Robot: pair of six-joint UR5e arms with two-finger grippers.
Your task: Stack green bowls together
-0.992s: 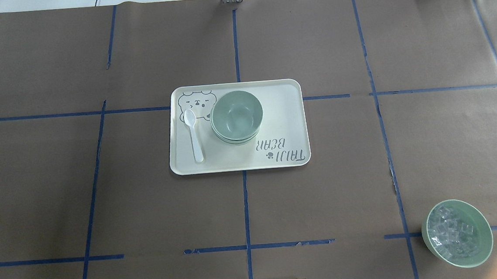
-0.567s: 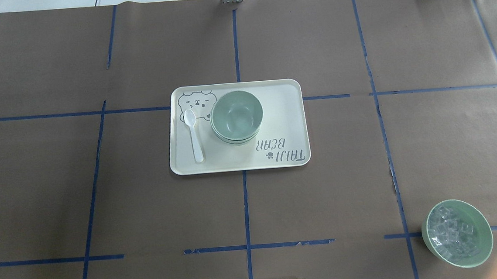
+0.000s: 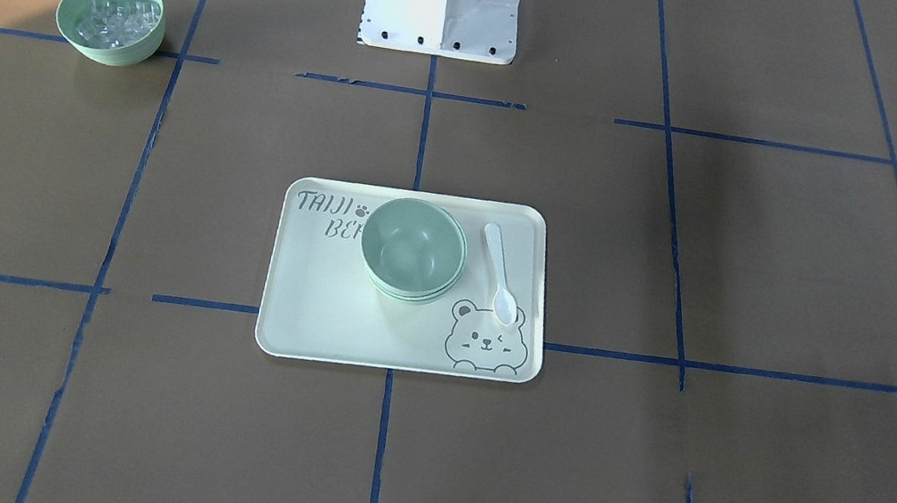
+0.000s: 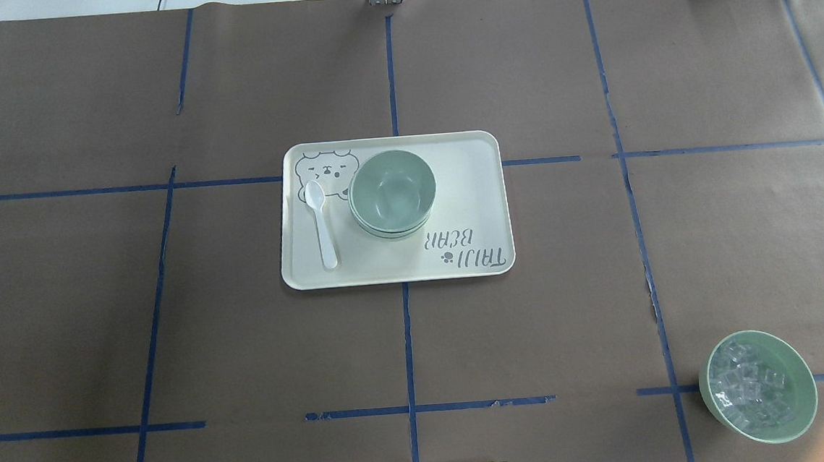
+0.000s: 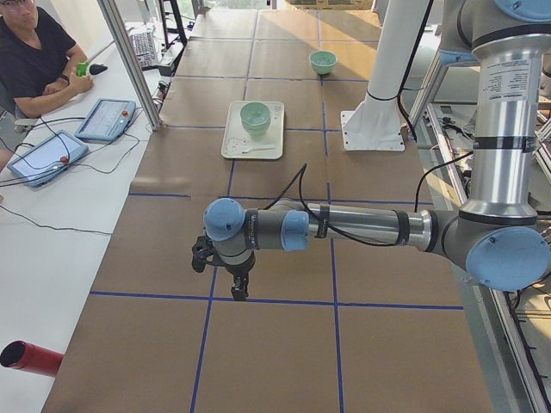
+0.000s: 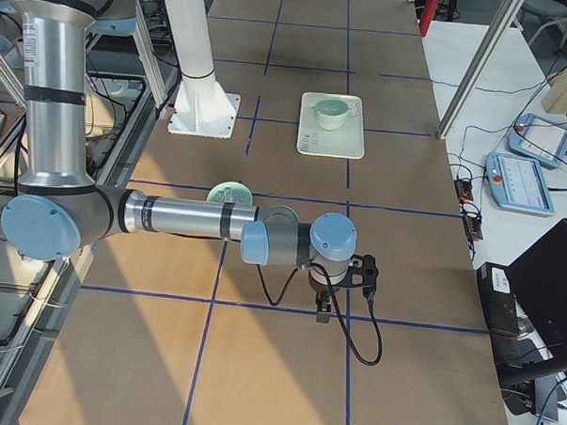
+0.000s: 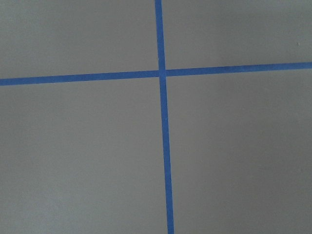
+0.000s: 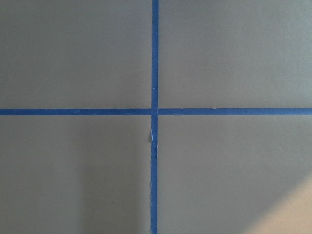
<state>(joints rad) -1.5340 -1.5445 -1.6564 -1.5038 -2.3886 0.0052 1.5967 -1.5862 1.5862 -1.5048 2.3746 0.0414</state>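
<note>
The pale mint-green bowls (image 4: 393,192) sit nested in one stack on the cream bear-print tray (image 4: 467,184) at the table's middle. The stack also shows in the front view (image 3: 413,250), the left side view (image 5: 255,115) and the right side view (image 6: 332,110). My left gripper (image 5: 238,291) hangs high over bare paper far from the tray, toward the table's left end. My right gripper (image 6: 322,313) hangs the same way toward the right end. Both show only in the side views, so I cannot tell whether they are open or shut. Neither touches a bowl.
A white spoon (image 4: 322,223) lies on the tray beside the stack. A green bowl with clear cubes (image 4: 758,386) stands near the robot's base on its right. Operators' tablets and cables (image 5: 52,155) lie along the far edge. Both wrist views show only brown paper and blue tape lines.
</note>
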